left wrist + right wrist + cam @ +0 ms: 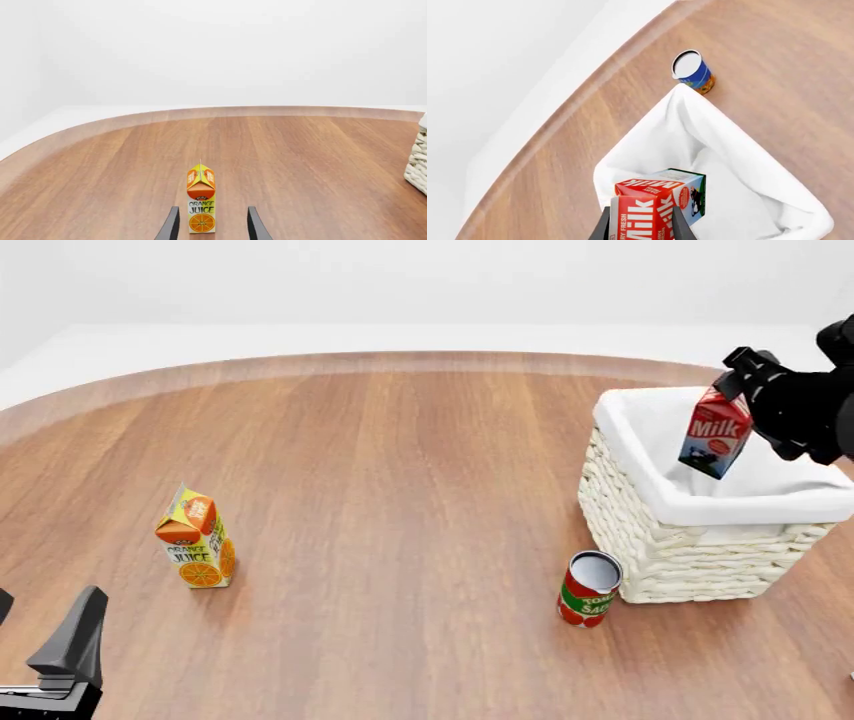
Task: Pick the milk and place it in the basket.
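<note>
- The milk (715, 434) hangs tilted in your right end effector (640, 223), red gable uppermost and pinched between the two fingers, so it rides in the air above the open mouth of the basket (667, 550) and touches nothing else.
- That tilt follows the angle of the wrist: you came in from the side and above, so the carton leans with the fingers and its lower corner points down toward the liner.
- Seen along the fingers in the right wrist view, the white cloth liner (707, 150) spreads out directly beyond the carton, which suggests a release here should drop it inside and not on the rim.
- I judge the carry to be nearly done; what remains is to lower a little and let go, and a drop from this height with this lean could leave the carton on its side.
- Beyond the basket from your right end effector, the tomato sauce can (589, 588) stands upright on the tabletop (400, 490) just beside the wicker wall, out of the way.
- Your left end effector (212, 225) sits well apart, fingers spread and holding nothing, with the orange juice carton (201, 200) standing upright just ahead of them.
</note>
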Robot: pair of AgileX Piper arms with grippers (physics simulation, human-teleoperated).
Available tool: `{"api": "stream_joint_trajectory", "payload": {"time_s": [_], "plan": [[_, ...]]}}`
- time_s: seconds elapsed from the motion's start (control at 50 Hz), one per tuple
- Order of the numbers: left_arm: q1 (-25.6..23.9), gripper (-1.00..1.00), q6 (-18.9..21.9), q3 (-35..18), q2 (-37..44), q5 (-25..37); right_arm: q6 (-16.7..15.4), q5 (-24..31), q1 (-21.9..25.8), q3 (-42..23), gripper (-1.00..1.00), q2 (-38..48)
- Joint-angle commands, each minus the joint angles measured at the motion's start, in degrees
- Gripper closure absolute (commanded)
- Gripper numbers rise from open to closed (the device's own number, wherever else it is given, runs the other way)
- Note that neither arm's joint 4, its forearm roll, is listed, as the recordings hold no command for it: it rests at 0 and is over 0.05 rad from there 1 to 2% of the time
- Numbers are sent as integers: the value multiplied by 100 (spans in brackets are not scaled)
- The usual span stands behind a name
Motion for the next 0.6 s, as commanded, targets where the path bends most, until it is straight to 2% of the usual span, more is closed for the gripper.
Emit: {"api": "stream_joint_trajectory", "payload": {"time_s": [0.02, 0.6], "plan": [[0, -100, 0, 0, 0, 0, 66, -174, -5, -53, 100, 65], [0, -100, 0, 0, 0, 0, 25, -362, -133, 136, 100, 170]]}}
